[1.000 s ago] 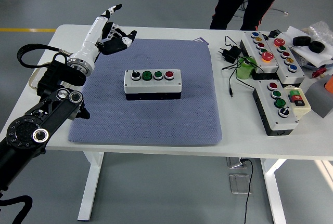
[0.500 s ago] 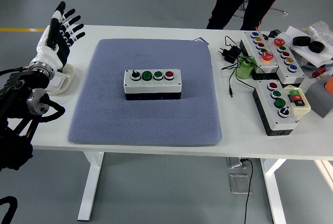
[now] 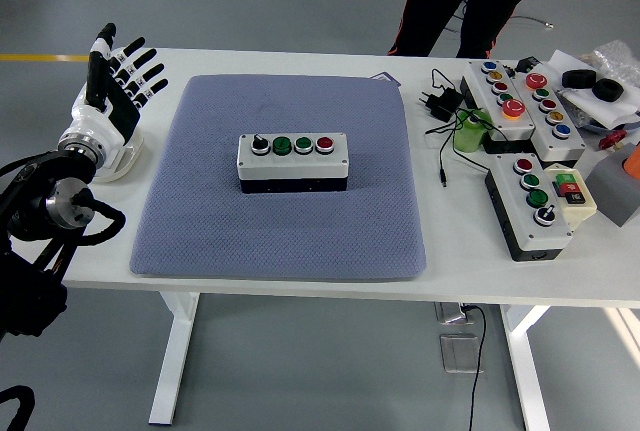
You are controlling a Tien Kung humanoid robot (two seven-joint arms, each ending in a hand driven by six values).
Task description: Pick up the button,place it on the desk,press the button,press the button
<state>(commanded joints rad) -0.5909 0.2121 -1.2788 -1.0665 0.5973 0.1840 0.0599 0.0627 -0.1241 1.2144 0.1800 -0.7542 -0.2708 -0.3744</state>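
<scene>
The robot's left hand [image 3: 118, 76] hovers at the table's left edge, black-and-white fingers [image 3: 143, 69] spread wide and upright, holding nothing; the right hand is out of view, so the left is the only one near. The button box [image 3: 292, 162] sits well to the hand's right, centred on a grey-blue textured mat [image 3: 280, 241], its long axis running left to right; it is a rectangular block, pale on top, dark below, probably hard plastic, carrying a black knob, two green buttons and a red one in a row.
</scene>
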